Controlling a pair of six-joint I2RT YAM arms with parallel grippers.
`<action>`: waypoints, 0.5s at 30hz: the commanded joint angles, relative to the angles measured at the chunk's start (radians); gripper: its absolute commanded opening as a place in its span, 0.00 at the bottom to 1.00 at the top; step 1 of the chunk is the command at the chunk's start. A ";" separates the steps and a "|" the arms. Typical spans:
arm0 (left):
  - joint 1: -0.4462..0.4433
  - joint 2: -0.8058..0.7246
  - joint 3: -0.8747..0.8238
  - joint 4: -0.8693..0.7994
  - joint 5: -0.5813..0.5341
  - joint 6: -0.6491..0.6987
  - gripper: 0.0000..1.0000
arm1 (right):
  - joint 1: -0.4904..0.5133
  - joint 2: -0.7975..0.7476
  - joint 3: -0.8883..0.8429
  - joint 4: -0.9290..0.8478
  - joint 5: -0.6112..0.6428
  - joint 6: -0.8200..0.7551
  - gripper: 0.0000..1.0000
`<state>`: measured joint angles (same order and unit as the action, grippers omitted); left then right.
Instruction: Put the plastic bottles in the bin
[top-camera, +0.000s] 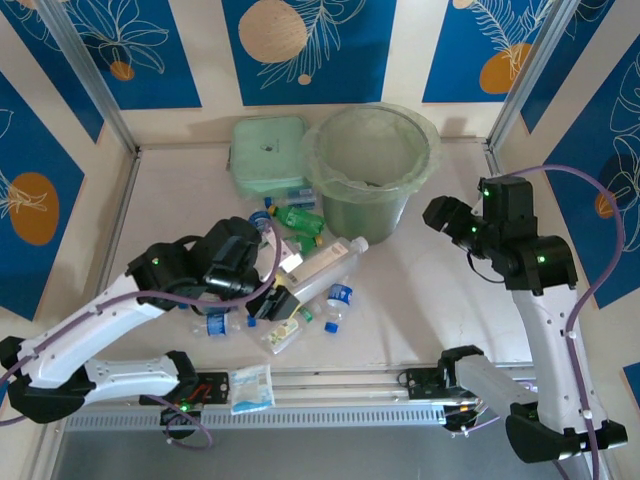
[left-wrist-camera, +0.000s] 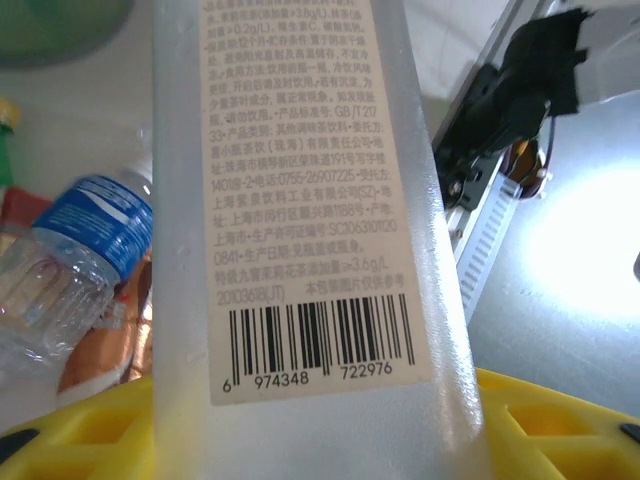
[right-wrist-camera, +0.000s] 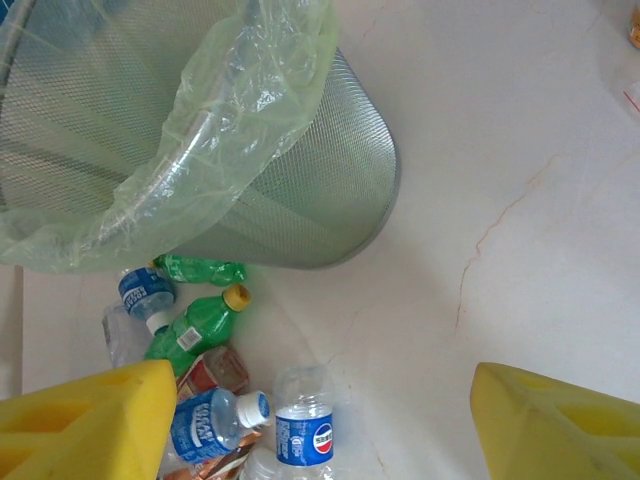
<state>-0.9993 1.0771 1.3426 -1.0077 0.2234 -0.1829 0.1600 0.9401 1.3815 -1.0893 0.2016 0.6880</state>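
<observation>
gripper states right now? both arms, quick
left gripper: shut on the tall clear bottle, barcode label facing the wrist camera.
right gripper: open, holding nothing.

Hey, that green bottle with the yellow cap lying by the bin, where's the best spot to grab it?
Take the green bottle by its shoulder, just below the yellow cap, probably from straight above, jaws across its width. It lies on its side, and that end looks clearest; other bottles crowd its base.
</observation>
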 joint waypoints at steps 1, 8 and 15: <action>0.002 0.022 0.073 0.067 0.038 0.039 0.51 | -0.008 -0.021 0.025 -0.023 -0.027 -0.015 0.78; 0.029 0.145 0.253 0.196 0.028 0.022 0.47 | -0.009 -0.065 0.011 -0.042 -0.028 -0.013 0.78; 0.077 0.345 0.494 0.273 -0.179 0.016 0.49 | -0.011 -0.070 -0.009 -0.027 -0.044 -0.009 0.78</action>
<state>-0.9394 1.3567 1.7439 -0.8097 0.1703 -0.1738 0.1528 0.8730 1.3834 -1.1156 0.1883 0.6880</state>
